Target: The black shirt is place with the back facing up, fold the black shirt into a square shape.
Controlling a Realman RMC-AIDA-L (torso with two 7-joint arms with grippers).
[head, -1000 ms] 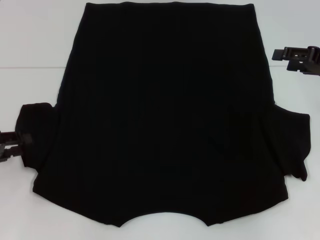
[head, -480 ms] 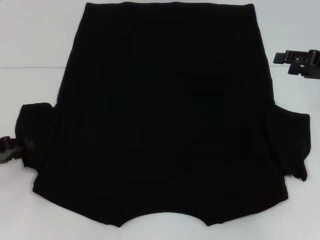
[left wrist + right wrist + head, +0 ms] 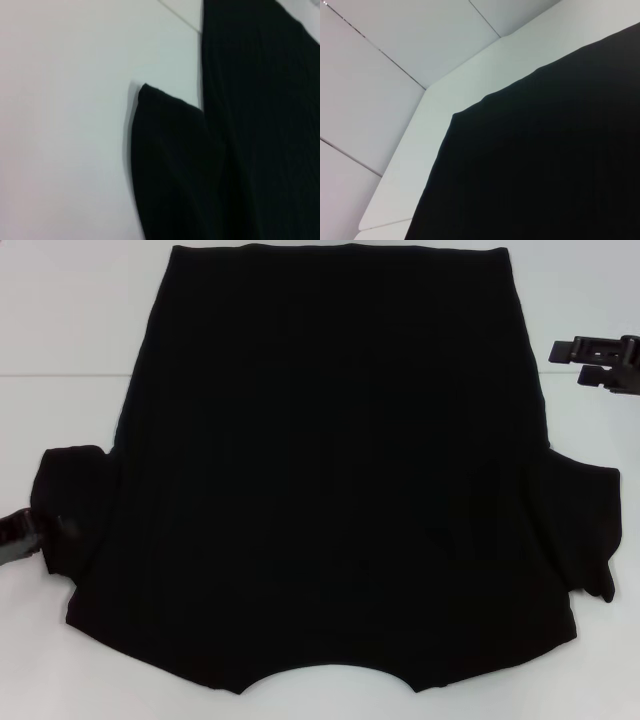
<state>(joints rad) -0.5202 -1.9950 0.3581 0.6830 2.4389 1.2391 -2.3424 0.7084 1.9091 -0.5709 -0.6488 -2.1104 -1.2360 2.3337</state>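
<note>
The black shirt [image 3: 340, 470] lies spread flat on the white table [image 3: 60, 340], with its curved neckline at the near edge and its hem at the far side. Its left sleeve [image 3: 75, 510] and right sleeve [image 3: 580, 525] stick out to the sides. My left gripper [image 3: 28, 528] is at the left edge of the head view, touching or just beside the left sleeve's outer edge. The left wrist view shows that sleeve [image 3: 170, 165] next to the shirt's body [image 3: 260, 100]. My right gripper [image 3: 572, 350] hovers off the shirt's right side, toward the far end. The right wrist view shows the shirt's far corner [image 3: 545, 165].
Bare white table shows to the left and right of the shirt. The table's far corner [image 3: 420, 150] and a panelled wall [image 3: 395, 45] behind it appear in the right wrist view. Nothing else lies on the table.
The left gripper has moved down at the left sleeve's outer edge, and its jaws are closing. The right gripper has stayed almost where it was. The shirt has not moved.
</note>
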